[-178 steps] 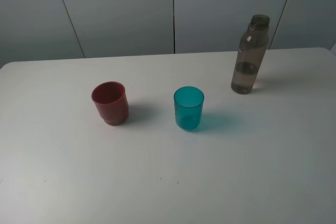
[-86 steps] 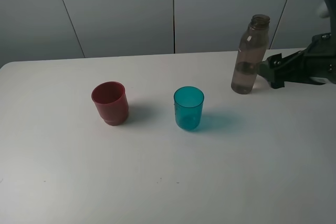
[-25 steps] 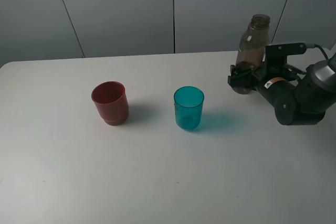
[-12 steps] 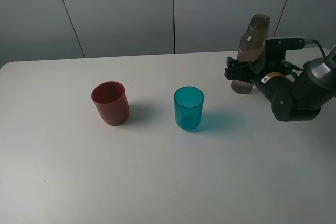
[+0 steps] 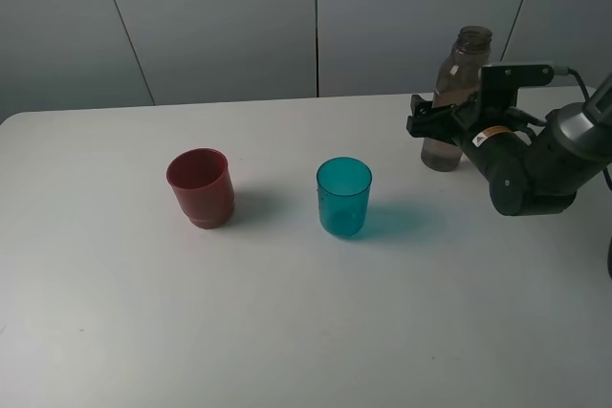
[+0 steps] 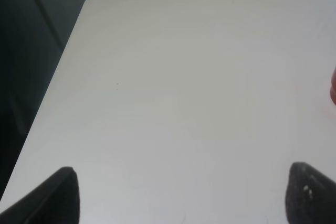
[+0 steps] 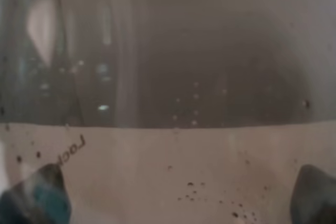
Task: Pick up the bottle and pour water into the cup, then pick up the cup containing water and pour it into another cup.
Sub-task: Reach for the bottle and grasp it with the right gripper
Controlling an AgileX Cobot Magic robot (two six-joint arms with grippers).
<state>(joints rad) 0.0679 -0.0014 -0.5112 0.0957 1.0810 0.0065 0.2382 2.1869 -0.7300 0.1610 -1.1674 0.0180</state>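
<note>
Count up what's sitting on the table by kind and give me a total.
Cups: 2 (red cup, teal cup)
Bottle: 1
Total: 3

A robot test bench in a laboratory-like room. A plain white table point(image 5: 287, 332) with rounded corners spreads beneath my right gripper point(image 5: 432, 127) and my left gripper point(image 6: 186, 198). Beyond my right gripper stands a flat grey panelled wall point(image 5: 220, 26), marked by thin dark seams. The staging is that of a trial: a bottle point(image 5: 457, 93) stands at my right gripper, with a teal cup point(image 5: 343, 198) and a red cup point(image 5: 201, 188) set apart from each other, off to that gripper's left.
</note>
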